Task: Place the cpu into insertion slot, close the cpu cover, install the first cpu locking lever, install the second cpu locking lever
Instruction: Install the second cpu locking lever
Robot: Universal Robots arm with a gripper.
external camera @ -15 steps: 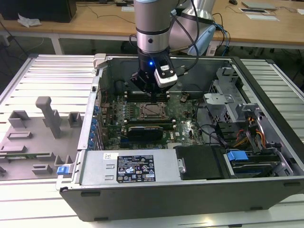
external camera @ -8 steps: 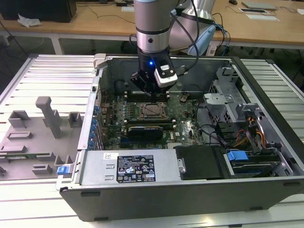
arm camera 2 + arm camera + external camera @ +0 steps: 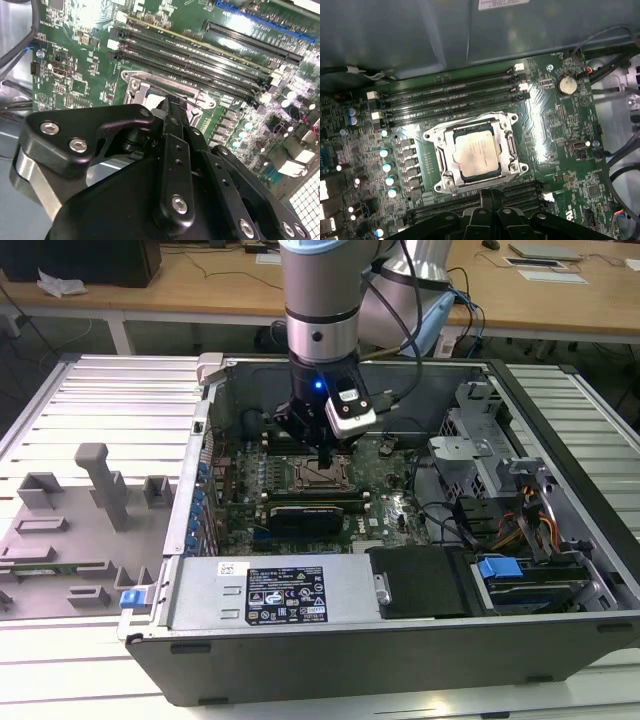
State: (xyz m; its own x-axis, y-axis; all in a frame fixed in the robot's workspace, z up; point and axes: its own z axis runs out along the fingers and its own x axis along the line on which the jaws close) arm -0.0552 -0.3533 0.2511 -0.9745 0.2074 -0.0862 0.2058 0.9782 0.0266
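Green board, cpu (image 3: 476, 153) seated, gripper (image 3: 492, 196) just beside

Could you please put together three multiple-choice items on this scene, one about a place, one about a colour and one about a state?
1. Where is the cpu?
A. On the grey tray beside the case
B. In the insertion slot on the board
C. Held up in the gripper

2. What colour is the circuit board around the slot?
A. Green
B. Red
C. White

3. How does the cpu cover lie?
A. Standing open, upright
B. Taken off the board
C. Down flat around the cpu

Answers: 1 B, the first wrist view shows the silver-grey chip lying in the socket. 2 A, the board is green in both wrist views. 3 C, the metal frame lies flat with the chip showing through its window, while the gripper hangs over the socket.
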